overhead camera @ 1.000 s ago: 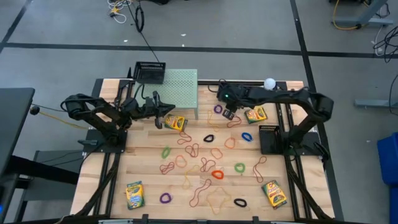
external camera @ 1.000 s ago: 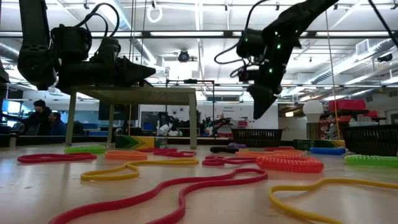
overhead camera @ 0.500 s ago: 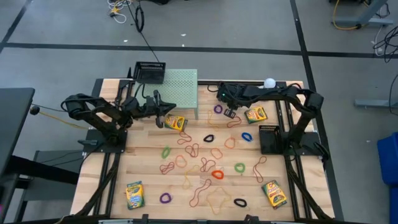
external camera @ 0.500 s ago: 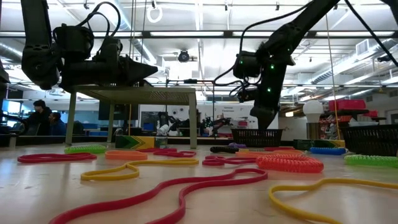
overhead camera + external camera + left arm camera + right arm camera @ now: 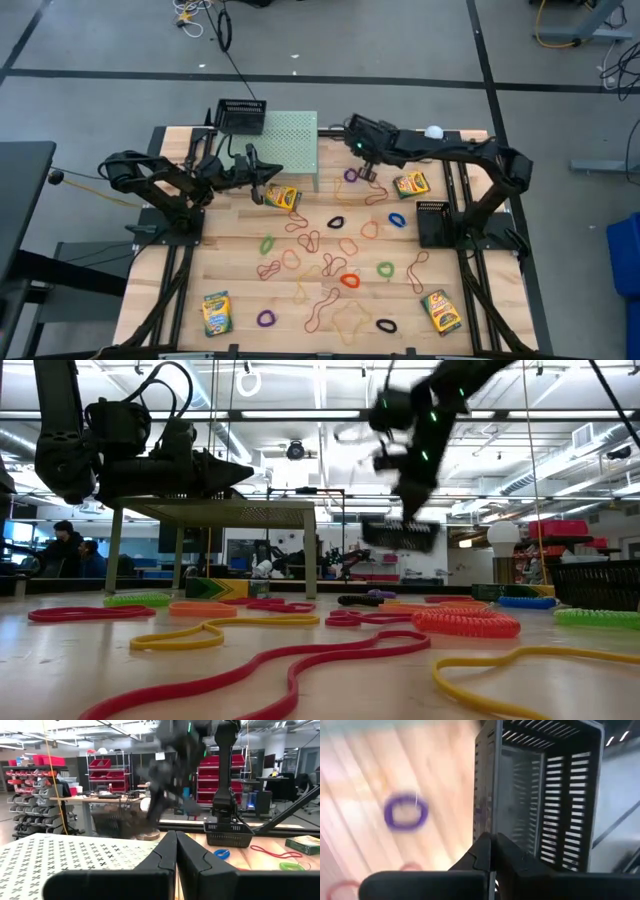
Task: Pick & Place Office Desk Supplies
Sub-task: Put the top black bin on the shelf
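Observation:
My right gripper (image 5: 366, 168) hangs above the table's far middle, shut on a small black mesh tray (image 5: 400, 533) that hangs clear of the wood. Rubber bands (image 5: 330, 262) in several colours lie scattered over the table's middle; a purple one (image 5: 406, 812) lies below the tray. Yellow-and-green crayon boxes lie flat: one (image 5: 283, 197) by my left gripper, one (image 5: 412, 183) at the far right, two near the front (image 5: 216, 313) (image 5: 441, 311). My left gripper (image 5: 262, 188) is shut and level above the table's left part, holding nothing. My right gripper pinches one upright mesh wall of the tray at its top rim (image 5: 493, 822) between its two fingers. The fingers slant down from above. The tray hangs below them, lifted clear of the table, its open side toward the wrist camera.
A green perforated platform (image 5: 290, 140) on legs stands at the far middle-left, a black mesh tray (image 5: 240, 116) on its far left corner. Another black tray (image 5: 430, 222) sits at the right. A white ball-topped stand (image 5: 434, 132) is at the far right edge.
My right gripper dipped to the table, shut on the small black tray's wall, then rose and shifted toward the far edge. The tray, which stood on the table, now hangs lifted clear.

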